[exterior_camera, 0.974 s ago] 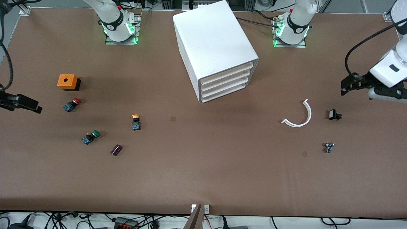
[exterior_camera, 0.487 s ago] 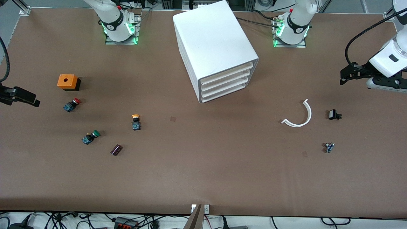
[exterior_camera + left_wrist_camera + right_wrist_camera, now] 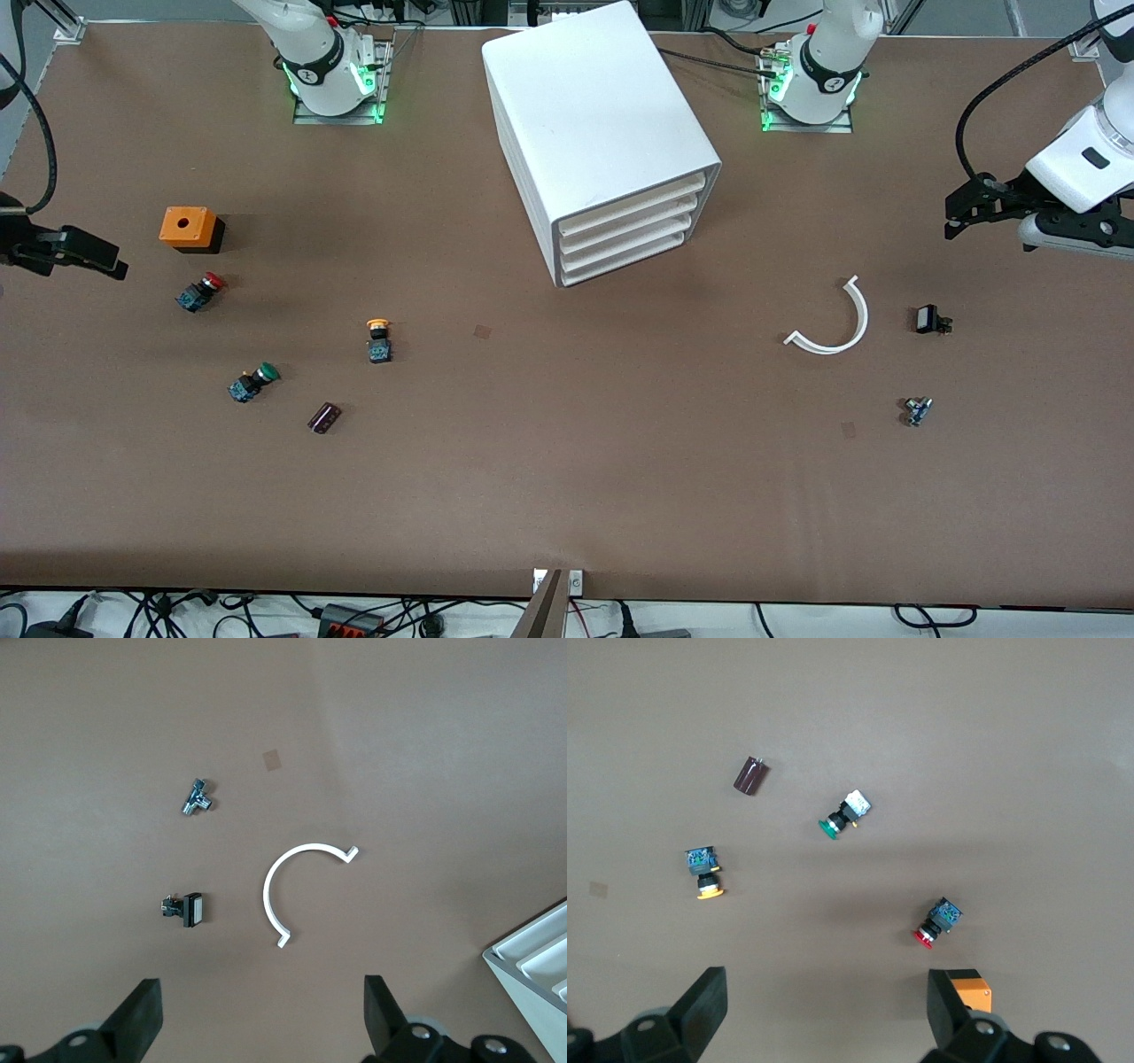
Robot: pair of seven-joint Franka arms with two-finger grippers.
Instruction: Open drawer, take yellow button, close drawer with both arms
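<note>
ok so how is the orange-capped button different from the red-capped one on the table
The orange-capped button has a yellow-orange cap; the red-capped button has a red one. The orange-capped button lies nearer the front camera and closer to the white cabinet; the red-capped button lies just in front of the orange box, toward the right arm's end. Their caps point different ways. Both lie on their sides, with black and blue bodies, and no gripper touches either.

a robotics lab: two white robot arms are bolted by metal base plates, lit green, to the edge of a wide brown table (image 3: pixel 567 496) framed by aluminium rails. loose cables, plugs and a power strip (image 3: pixel 350 618) trail along the table's near edge. small test pieces lie scattered on the surface, among them push buttons, an orange box (image 3: pixel 187 227) and a white drawer cabinet (image 3: pixel 598 133).
</note>
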